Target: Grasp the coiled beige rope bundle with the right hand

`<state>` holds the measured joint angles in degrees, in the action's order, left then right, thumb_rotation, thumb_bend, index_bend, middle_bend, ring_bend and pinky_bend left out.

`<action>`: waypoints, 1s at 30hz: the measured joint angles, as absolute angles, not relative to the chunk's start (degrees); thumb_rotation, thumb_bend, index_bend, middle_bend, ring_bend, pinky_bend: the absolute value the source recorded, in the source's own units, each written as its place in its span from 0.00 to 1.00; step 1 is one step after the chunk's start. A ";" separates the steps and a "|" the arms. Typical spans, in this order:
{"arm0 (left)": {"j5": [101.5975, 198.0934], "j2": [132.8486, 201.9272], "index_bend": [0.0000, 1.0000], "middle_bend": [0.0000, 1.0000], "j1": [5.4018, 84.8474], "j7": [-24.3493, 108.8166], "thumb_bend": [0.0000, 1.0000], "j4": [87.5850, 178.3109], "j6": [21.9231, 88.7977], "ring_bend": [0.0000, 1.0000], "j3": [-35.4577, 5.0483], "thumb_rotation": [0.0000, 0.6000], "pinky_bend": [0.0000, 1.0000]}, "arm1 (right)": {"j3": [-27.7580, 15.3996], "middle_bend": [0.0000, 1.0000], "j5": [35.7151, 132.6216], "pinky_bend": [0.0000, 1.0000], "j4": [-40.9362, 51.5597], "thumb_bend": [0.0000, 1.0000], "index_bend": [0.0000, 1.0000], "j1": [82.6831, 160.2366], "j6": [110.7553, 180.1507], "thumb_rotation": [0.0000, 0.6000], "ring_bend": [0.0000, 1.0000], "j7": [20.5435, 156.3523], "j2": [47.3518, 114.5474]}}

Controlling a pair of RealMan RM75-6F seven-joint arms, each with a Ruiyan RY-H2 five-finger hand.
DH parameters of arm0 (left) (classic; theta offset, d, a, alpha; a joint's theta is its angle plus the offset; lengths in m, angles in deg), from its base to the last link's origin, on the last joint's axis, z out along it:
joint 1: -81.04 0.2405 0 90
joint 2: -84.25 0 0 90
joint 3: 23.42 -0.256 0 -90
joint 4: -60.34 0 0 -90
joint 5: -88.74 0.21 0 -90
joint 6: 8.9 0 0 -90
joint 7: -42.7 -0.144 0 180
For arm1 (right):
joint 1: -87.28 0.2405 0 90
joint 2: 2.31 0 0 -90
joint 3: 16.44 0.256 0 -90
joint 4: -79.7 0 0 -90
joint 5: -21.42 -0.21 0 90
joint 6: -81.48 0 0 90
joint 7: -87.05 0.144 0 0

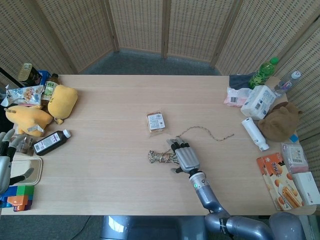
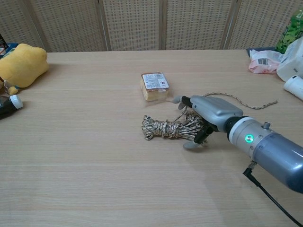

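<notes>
The coiled beige rope bundle [image 1: 161, 157] [image 2: 169, 128] lies mid-table, and a loose strand [image 1: 210, 132] trails from it to the right. My right hand [image 1: 184, 156] [image 2: 208, 116] is over the bundle's right end. Its fingers [image 1: 180, 146] reach out flat across the coil, and the thumb [image 2: 191, 145] sits on the near side. The fingers have not closed around the rope. My left hand [image 1: 9, 141] shows only in the head view, at the far left edge. Its fingers are apart and hold nothing.
A small wrapped snack [image 1: 156, 121] [image 2: 154, 86] lies just behind the bundle. Yellow plush toys [image 1: 62, 102], a dark bottle [image 1: 51, 142] and toy blocks [image 1: 18, 197] crowd the left side. A white bottle [image 1: 254, 133], a brown plush [image 1: 278, 122], a green bottle [image 1: 263, 73] and snack boxes [image 1: 280, 181] line the right edge.
</notes>
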<state>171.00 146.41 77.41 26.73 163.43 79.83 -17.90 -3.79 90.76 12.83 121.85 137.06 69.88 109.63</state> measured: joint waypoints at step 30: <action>172.28 146.25 0.17 0.00 77.46 27.38 0.00 164.48 80.36 0.00 -18.79 1.00 0.00 | -2.10 0.62 101.03 0.64 -2.99 0.20 0.44 122.45 149.58 1.00 0.49 69.15 101.39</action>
